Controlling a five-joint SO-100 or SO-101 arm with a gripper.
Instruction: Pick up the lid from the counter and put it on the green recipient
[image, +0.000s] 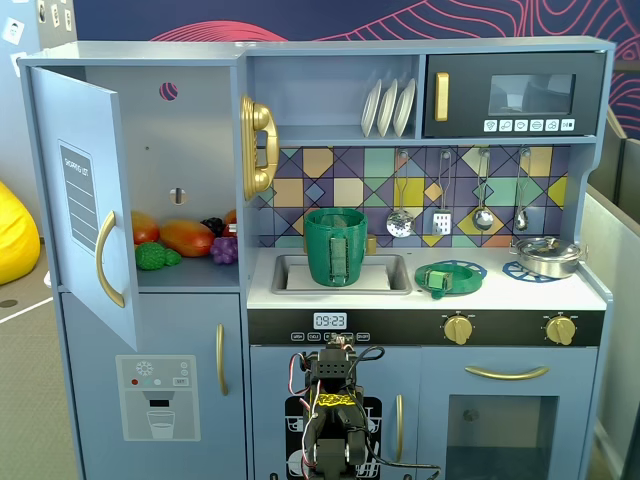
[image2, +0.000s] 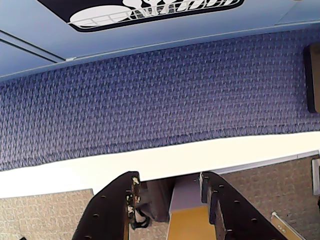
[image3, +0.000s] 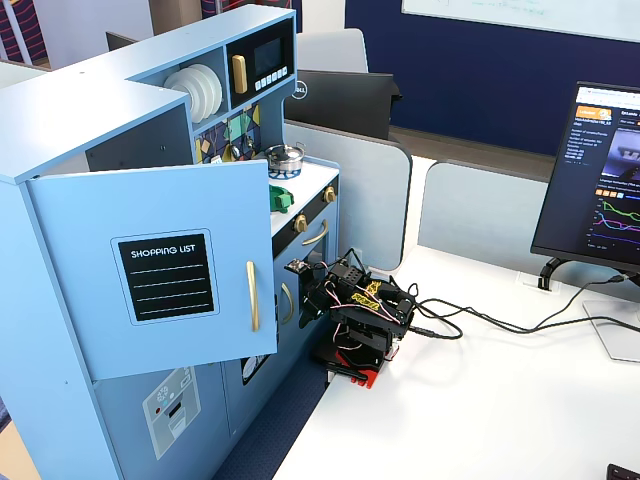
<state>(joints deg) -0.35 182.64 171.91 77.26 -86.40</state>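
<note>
Reaching: not yet begun.
Gripper (image2: 170, 187): fingers spread, empty, folded low.
Lid (image: 450, 277): counter centre-right; rim best approached from above.
Pot (image: 336, 246): sink.

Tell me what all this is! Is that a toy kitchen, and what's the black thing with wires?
Yes, a toy kitchen. The black thing is a small robot arm, folded low in front of it. Two pictures come from cameras standing still, one facing the kitchen, one from the side. The third rides on the arm and shows its gripper open, holding nothing, pointing at blue carpet. On the counter, the green lid lies on a burner. The green pot stands in the sink, and a silver pot sits at the right.
</note>
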